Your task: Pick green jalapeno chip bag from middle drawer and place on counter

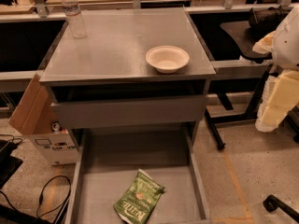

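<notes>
The green jalapeno chip bag (pixel 139 198) lies flat on the bottom of the open middle drawer (pixel 135 150), near its front edge and a little right of centre, with its white lettering facing up. The counter (pixel 117 43) is the grey metal cabinet top above the drawer. My arm hangs at the far right of the view, and its pale gripper (pixel 270 115) is off to the right of the cabinet, over the floor. The gripper is far from the bag and touches nothing.
A white bowl (pixel 167 58) sits on the counter's front right part. A clear water bottle (pixel 74 13) stands at its back left corner. A closed drawer front (pixel 131 111) sits above the open drawer. A cardboard box (pixel 39 120) and cables (pixel 49 192) are at the left; dark tables flank the cabinet.
</notes>
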Controlling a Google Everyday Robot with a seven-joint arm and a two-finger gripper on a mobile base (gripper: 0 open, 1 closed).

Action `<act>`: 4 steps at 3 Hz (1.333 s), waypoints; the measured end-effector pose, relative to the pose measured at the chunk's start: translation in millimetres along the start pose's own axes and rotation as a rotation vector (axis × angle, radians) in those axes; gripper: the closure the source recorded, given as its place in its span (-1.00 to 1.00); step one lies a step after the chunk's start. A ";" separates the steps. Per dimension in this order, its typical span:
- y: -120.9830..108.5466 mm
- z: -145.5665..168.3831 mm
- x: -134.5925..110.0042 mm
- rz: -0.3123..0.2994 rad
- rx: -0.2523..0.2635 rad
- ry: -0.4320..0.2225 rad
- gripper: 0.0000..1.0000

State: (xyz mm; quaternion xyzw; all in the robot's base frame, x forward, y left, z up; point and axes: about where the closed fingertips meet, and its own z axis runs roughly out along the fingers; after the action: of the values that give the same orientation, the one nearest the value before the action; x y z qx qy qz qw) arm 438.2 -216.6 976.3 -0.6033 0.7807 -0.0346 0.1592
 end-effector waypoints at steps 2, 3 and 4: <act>1.6 18.9 -3.8 -0.002 0.010 -0.024 -1.00; 12.0 59.4 -11.7 -0.003 0.021 -0.081 -1.00; 29.5 115.3 -14.5 0.029 0.008 -0.147 -1.00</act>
State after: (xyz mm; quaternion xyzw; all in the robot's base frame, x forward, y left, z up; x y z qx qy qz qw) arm 447.4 -178.9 862.8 -0.5920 0.7755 0.0092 0.2191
